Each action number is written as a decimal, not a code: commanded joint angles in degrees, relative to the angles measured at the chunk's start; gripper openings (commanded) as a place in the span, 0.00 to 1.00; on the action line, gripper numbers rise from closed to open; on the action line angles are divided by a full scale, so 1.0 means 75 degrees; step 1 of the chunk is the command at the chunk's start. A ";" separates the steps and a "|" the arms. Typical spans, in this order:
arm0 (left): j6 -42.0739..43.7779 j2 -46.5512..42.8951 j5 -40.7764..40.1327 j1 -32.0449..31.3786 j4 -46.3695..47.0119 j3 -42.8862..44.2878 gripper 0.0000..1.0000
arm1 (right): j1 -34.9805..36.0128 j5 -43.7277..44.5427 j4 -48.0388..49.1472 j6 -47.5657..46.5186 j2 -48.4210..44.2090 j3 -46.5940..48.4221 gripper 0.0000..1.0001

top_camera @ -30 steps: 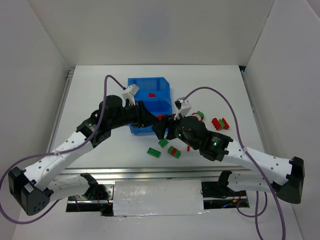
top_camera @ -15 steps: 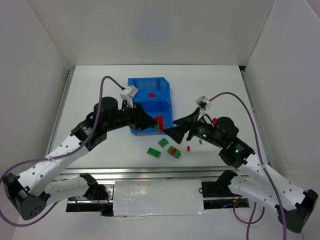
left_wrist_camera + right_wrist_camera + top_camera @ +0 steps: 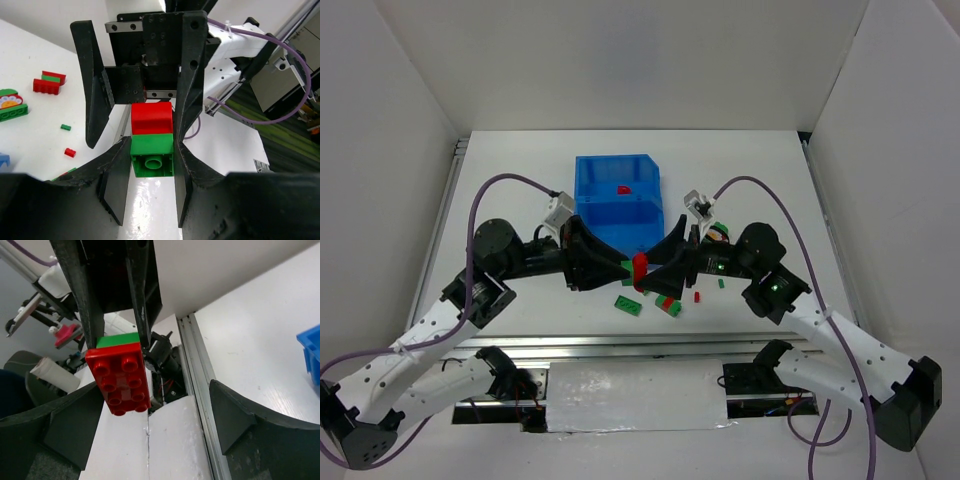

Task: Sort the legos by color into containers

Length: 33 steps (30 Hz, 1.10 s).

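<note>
My left gripper [image 3: 628, 270] is shut on the green half of a red-green lego pair [image 3: 639, 270] and holds it above the table in front of the blue bin [image 3: 590, 170]. In the left wrist view the green brick [image 3: 152, 155] sits between my fingers, with the red brick [image 3: 151, 118] beyond it. My right gripper [image 3: 657, 272] faces it, open, its fingers [image 3: 92, 85] either side of the red half. In the right wrist view the red studs [image 3: 122, 380] lie between my wide-open fingers [image 3: 240, 415]. One red brick [image 3: 623, 189] lies in the bin's far compartment.
Loose legos lie on the table below the grippers: a green one [image 3: 627, 305], a red-green pair [image 3: 668, 303], a tiny red piece [image 3: 697, 296]. More pieces lie to the right [image 3: 49, 82]. The table's front rail [image 3: 192, 355] is close by.
My left gripper has drawn back from the bin edge with the pair toward the table's front. My right gripper has swung round to face it, open around the red half.
</note>
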 commanded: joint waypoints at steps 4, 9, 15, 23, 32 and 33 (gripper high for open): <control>0.0091 -0.0059 0.0338 -0.0076 0.0883 -0.0045 0.00 | -0.0023 -0.0771 0.1863 0.0616 0.0071 -0.0025 0.79; 0.0173 0.0035 0.0209 -0.0076 0.0873 -0.0034 0.00 | -0.0023 -0.0807 0.1984 0.0524 0.0118 -0.0166 0.52; 0.0442 0.0071 0.0045 -0.0076 0.0673 0.0130 0.00 | -0.0035 -0.0749 0.1844 0.0359 0.0048 -0.0096 0.00; 0.0783 -0.0573 -0.1618 -0.0064 0.0917 -0.0432 0.00 | -0.0781 -0.0618 0.1022 -0.0555 -0.0327 -0.0259 0.00; 0.1029 0.0198 -0.4486 -0.0064 0.0160 0.0059 0.00 | -0.2494 0.0009 -0.0438 -0.0578 -0.0467 0.0009 0.00; 0.1017 0.0315 -0.5245 -0.0052 0.0088 0.0106 0.00 | -0.2496 0.0640 -0.0929 -0.0636 -0.0549 0.0277 0.00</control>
